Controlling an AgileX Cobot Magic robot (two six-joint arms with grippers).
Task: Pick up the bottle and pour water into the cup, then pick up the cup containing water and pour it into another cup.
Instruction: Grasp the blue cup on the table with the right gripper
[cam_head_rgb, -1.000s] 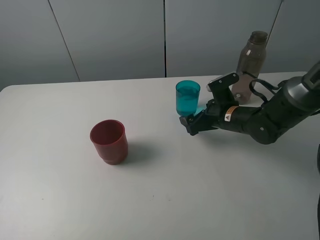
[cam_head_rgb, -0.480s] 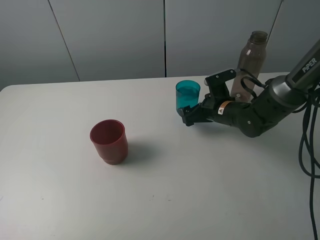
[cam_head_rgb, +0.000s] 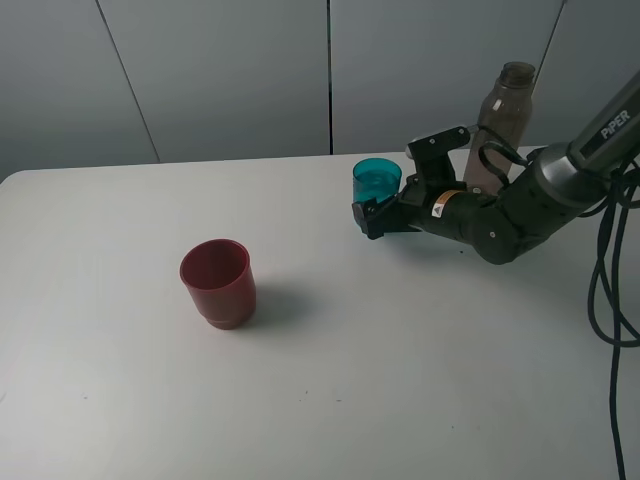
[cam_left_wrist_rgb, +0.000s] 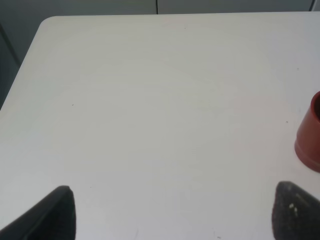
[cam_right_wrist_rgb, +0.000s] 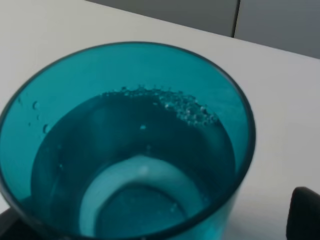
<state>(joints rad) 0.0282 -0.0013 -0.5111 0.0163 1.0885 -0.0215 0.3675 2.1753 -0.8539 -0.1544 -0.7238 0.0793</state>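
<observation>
Two pours make up the task. Judging by the water standing in the cup (cam_right_wrist_rgb: 135, 150), the first is done and the second is in hand. The right gripper (cam_head_rgb: 388, 198) has its jaws spread wide on either side of the cup, just right of centre toward the back of the table (cam_head_rgb: 400, 380), not yet clamped. The next move calls for closing on the smooth, tapered, translucent teal wall, then a level carry to another cup (cam_head_rgb: 217, 282), squat, opaque, dark red, near left. The bottle (cam_head_rgb: 497, 115), slim smoky plastic, stands upright beyond. The left gripper (cam_left_wrist_rgb: 172, 215) has its jaws apart, holding nothing.
</observation>
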